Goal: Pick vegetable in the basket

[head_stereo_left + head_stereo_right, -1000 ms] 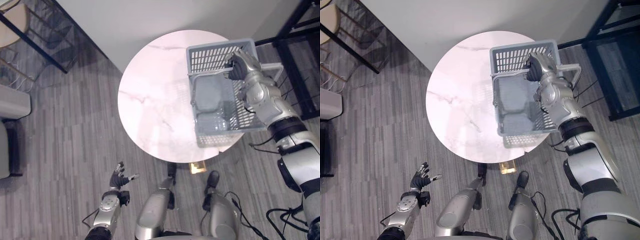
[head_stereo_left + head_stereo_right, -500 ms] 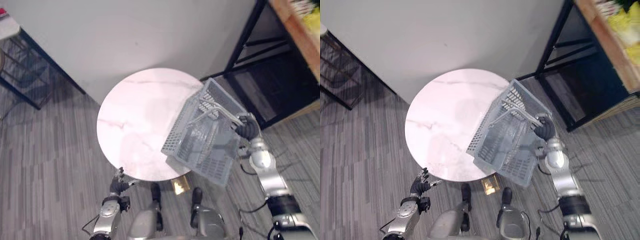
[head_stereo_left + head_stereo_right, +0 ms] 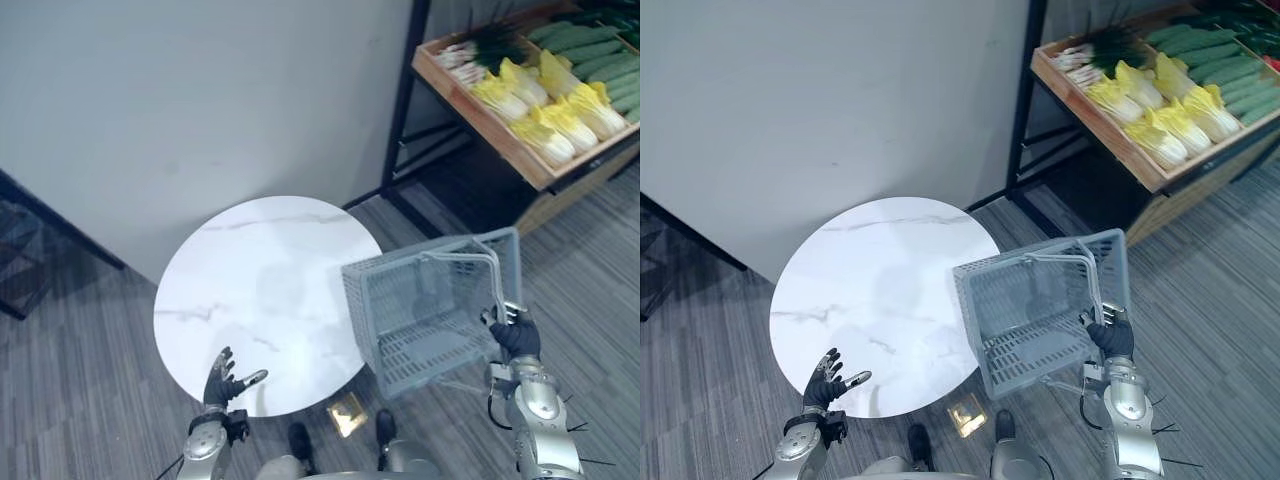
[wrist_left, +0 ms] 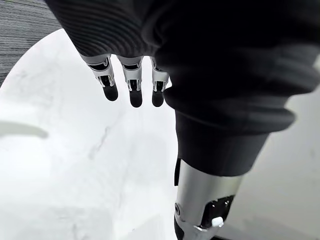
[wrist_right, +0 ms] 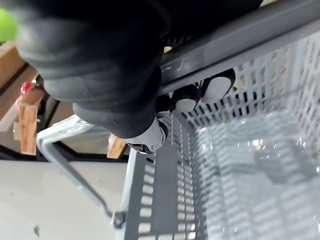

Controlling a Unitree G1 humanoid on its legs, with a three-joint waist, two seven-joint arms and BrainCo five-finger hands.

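An empty grey plastic basket hangs tilted in the air just right of the round white marble table. My right hand is shut on its plastic handle; in the right wrist view the fingers curl round the bar. Vegetables lie in a wooden crate at the upper right: pale yellow cabbages, green cucumbers and leafy green stalks. My left hand hovers open over the table's near edge, its fingers straight and holding nothing.
A black metal rack post stands between the table and the vegetable crate. A grey wall runs behind the table. Grey plank floor lies open between the basket and the crate.
The camera has swung towards the right, bringing the vegetable crate into view. My right hand has lifted the basket off the table and carried it past the table's right edge. The left hand stays open.
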